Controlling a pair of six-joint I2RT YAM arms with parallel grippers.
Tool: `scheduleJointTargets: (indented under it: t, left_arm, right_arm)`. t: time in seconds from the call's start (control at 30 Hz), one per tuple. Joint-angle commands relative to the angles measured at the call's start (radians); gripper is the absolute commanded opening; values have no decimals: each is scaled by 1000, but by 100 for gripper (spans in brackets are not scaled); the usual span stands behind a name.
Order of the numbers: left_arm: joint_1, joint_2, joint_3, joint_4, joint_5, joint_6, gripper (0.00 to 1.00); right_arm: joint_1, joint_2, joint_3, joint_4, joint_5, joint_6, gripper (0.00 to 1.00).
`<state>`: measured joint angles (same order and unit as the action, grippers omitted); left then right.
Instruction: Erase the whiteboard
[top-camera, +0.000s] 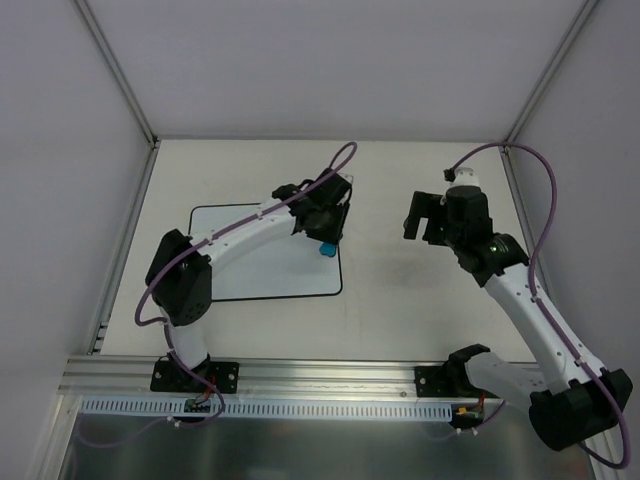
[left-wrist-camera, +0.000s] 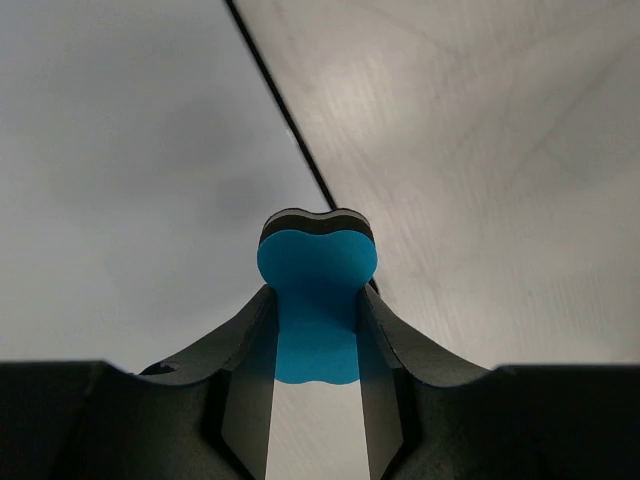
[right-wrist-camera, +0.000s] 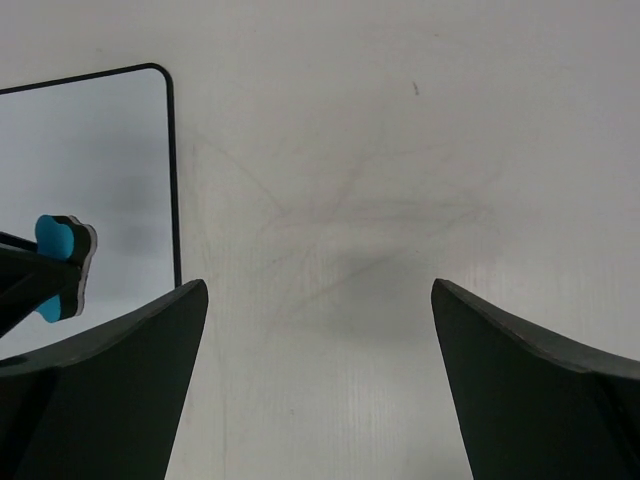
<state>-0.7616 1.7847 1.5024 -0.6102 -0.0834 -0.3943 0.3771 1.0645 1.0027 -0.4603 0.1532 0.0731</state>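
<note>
The whiteboard (top-camera: 250, 275) lies flat on the left of the table, white with a thin black border; I see no writing on it. It also shows in the left wrist view (left-wrist-camera: 120, 180) and the right wrist view (right-wrist-camera: 90, 170). My left gripper (top-camera: 325, 238) is over the board's right edge, shut on the blue eraser (top-camera: 327, 249). The eraser (left-wrist-camera: 317, 290) sits pinched between the fingers and also shows in the right wrist view (right-wrist-camera: 62, 250). My right gripper (top-camera: 425, 215) is open and empty above bare table to the right of the board; in its own view (right-wrist-camera: 320, 330) the jaws stand wide apart.
The cream tabletop (top-camera: 400, 290) is walled by white panels at the back and sides. An aluminium rail (top-camera: 320, 375) runs along the near edge by the arm bases. Faint scuffs mark the table (right-wrist-camera: 360, 210) under the right gripper.
</note>
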Motion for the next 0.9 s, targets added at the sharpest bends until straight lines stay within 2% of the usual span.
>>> scheduleJointTargets:
  t: [0.0, 0.17, 0.37, 0.4, 0.5, 0.6, 0.63, 0.73, 0.77, 0.8, 0.87]
  left_arm:
    - [-85, 88, 123, -14, 34, 43, 0]
    - [-211, 246, 255, -16, 48, 22, 0]
    - [-266, 381, 341, -14, 24, 0, 1]
    - [-272, 389, 343, -13, 19, -3, 8]
    - [-275, 421, 346, -14, 14, -18, 17]
    - [-275, 440, 344, -14, 8, -38, 38]
    - [-277, 435, 344, -16, 7, -43, 53]
    - [-277, 391, 334, -16, 1, -49, 77]
    - [-277, 374, 329, -14, -7, -52, 92]
    - [-277, 355, 315, -16, -24, -54, 98]
    - [-275, 283, 299, -17, -45, -54, 99]
  right_arm:
    - [-3, -96, -29, -135, 138, -45, 99]
    - [-3, -267, -61, -227, 238, -65, 99]
    - [-3, -435, -76, -320, 293, -94, 99]
    - [-3, -452, -76, -331, 301, -98, 99]
    - [-3, -507, -78, -368, 310, -107, 99]
    - [-3, -540, -78, -383, 306, -110, 99]
    - [-3, -555, -76, -385, 304, -113, 99]
    - [-3, -575, -67, -388, 305, -130, 99]
    - [-3, -578, -61, -391, 310, -142, 99]
    - [-4, -578, -55, -393, 312, -148, 99]
    - [-3, -577, -27, -394, 318, -162, 99]
